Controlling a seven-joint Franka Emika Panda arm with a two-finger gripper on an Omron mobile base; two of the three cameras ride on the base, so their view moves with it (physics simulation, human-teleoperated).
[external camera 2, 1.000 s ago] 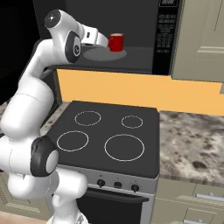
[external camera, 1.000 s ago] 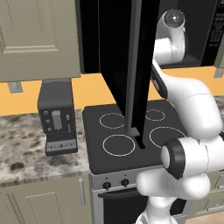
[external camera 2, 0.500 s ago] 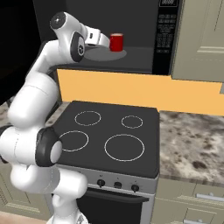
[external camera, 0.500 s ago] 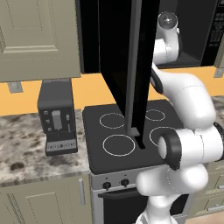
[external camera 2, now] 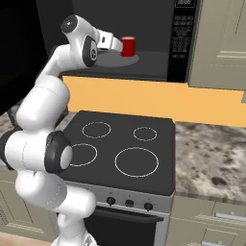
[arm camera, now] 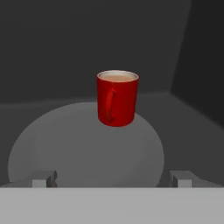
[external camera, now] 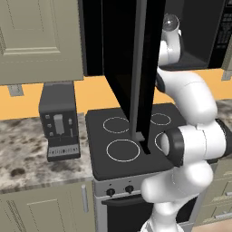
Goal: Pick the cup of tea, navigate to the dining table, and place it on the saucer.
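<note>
Cup of tea [arm camera: 117, 98] sits upright on microwave turntable [arm camera: 65, 144], handle facing the gripper [arm camera: 112, 178], whose fingers [arm camera: 43, 178] are spread wide, lined up short of it for the pick.

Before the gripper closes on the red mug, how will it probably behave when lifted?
The cup of tea looks rigid and glossy, so probably slippery. It is filled nearly to the rim, so tilting likely spills. Upright on the turntable, it should not roll.

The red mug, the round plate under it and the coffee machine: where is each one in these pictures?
Red mug [arm camera: 117, 98], hand view, on its side wall beside the handle.
Round microwave plate [arm camera: 65, 144], hand view, on its bare grey surface left of the mug.
Coffee machine [external camera: 58, 122], left base view, on its dark front panel.
</note>
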